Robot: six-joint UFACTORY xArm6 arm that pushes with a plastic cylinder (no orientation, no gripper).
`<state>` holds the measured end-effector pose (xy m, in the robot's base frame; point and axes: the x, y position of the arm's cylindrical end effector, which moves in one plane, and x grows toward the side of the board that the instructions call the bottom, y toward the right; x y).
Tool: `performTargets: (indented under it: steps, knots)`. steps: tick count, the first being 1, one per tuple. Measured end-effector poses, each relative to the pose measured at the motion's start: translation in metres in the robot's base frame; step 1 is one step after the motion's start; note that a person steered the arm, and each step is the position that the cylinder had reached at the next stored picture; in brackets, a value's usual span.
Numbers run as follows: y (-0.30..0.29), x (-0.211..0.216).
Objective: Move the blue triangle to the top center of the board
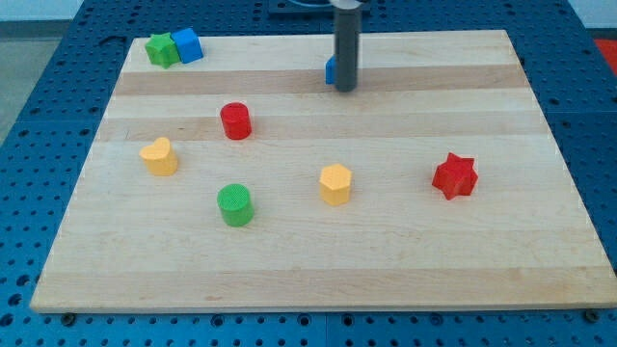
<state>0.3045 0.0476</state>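
The blue triangle (330, 70) lies near the top centre of the wooden board (318, 251), mostly hidden behind my rod; only a small blue sliver shows on the rod's left side. My tip (345, 90) rests on the board right against the triangle's right side, slightly toward the view's bottom of it.
A green block (161, 49) and a blue cube (186, 44) sit together at the top left corner. A red cylinder (235, 120), a yellow heart-like block (159, 156), a green cylinder (234, 205), a yellow hexagon (335, 184) and a red star (454, 175) are spread over the board's middle.
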Motion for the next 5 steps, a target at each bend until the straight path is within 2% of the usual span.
performTargets:
  steps: [1, 3, 4, 5]
  knots:
    - [-0.003, -0.018]
    - [-0.057, -0.048]
    - [-0.042, -0.049]
    - [-0.01, -0.073]
